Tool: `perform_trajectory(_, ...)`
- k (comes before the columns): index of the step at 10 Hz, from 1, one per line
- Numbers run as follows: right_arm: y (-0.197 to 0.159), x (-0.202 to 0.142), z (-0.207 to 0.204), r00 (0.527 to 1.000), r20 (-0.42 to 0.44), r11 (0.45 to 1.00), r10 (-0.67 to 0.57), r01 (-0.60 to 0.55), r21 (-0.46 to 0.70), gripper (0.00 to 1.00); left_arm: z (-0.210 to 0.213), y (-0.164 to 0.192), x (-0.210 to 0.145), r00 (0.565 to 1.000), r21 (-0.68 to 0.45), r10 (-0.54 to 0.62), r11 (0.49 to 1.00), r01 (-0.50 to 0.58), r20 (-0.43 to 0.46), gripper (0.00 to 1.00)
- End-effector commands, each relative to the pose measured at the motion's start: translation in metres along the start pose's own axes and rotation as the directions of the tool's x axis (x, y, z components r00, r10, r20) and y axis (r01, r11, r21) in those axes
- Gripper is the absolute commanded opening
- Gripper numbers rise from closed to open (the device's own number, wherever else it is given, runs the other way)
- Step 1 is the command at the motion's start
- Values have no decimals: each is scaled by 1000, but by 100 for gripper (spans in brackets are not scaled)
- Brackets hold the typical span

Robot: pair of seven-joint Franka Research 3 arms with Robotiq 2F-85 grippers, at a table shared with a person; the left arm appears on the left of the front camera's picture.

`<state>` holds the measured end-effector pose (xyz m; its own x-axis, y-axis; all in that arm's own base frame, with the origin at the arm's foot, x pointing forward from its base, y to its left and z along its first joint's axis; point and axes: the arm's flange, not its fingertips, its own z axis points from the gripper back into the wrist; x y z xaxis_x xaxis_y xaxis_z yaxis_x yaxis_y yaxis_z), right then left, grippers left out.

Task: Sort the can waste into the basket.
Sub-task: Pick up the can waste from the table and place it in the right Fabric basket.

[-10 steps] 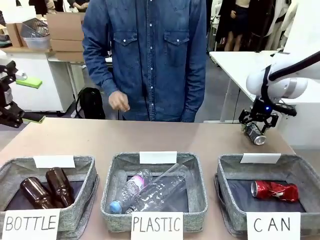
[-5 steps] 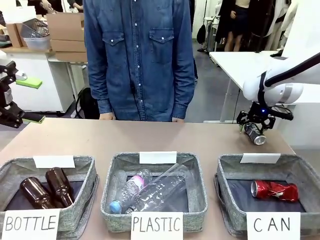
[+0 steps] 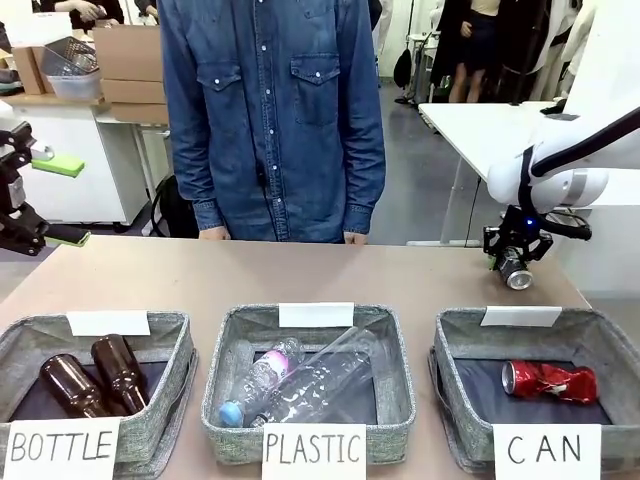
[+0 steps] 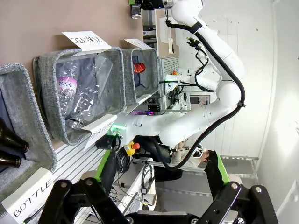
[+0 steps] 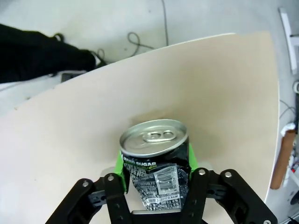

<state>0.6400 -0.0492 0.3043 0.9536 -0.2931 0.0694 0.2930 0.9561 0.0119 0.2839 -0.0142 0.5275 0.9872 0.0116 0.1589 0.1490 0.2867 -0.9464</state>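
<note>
My right gripper (image 3: 516, 262) is at the far right of the table, shut on a dark can (image 3: 517, 272) with a silver top. The right wrist view shows the green pads pressing both sides of this can (image 5: 156, 158), its wall dented between them, just above the tabletop. A dented red can (image 3: 548, 381) lies inside the grey basket signed "CAN" (image 3: 456, 345) at the front right, nearer than the gripper. My left gripper (image 4: 161, 161) stands open with nothing between its fingers, off the table's left side.
Grey baskets signed "PLASTIC" (image 3: 218, 370) with clear bottles and "BOTTLE" (image 3: 180, 350) with brown bottles stand in a row left of the CAN basket. A person in a denim shirt (image 3: 275, 120) stands at the far edge, hands down.
My right gripper's fingers have closed in on the dark can. The person has drawn the hand back and shifted slightly left. The left gripper has not moved.
</note>
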Motion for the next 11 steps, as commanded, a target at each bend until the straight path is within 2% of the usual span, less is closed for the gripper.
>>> perform_trajectory(1,1,-8,7,1000,-14,999,-5,5,-48,0,0,-1,-1,1000,-17,-11,1000,11,0,100)
perform_trajectory(3,0,-7,6,1000,-26,998,-8,7,-66,0,0,-1,-1,1000,-17,-11,1000,11,0,100)
perform_trajectory(5,-1,-7,10,998,-66,999,-22,19,-44,0,0,-1,-1,1000,-17,-11,1000,11,0,100)
perform_trajectory(7,0,-7,15,998,-67,1000,-10,9,-27,0,0,-1,-1,1000,-17,-11,1000,11,0,100)
perform_trajectory(9,-10,-14,56,996,-85,996,15,-8,86,0,0,-1,-1,1000,-17,-11,1000,11,0,100)
perform_trajectory(10,-19,-23,86,986,-142,985,84,-61,159,0,0,-1,-1,1000,-17,-11,1000,11,0,100)
perform_trajectory(11,-29,-36,118,975,-146,967,167,-133,217,0,0,-1,-1,1000,-17,-11,1000,11,0,100)
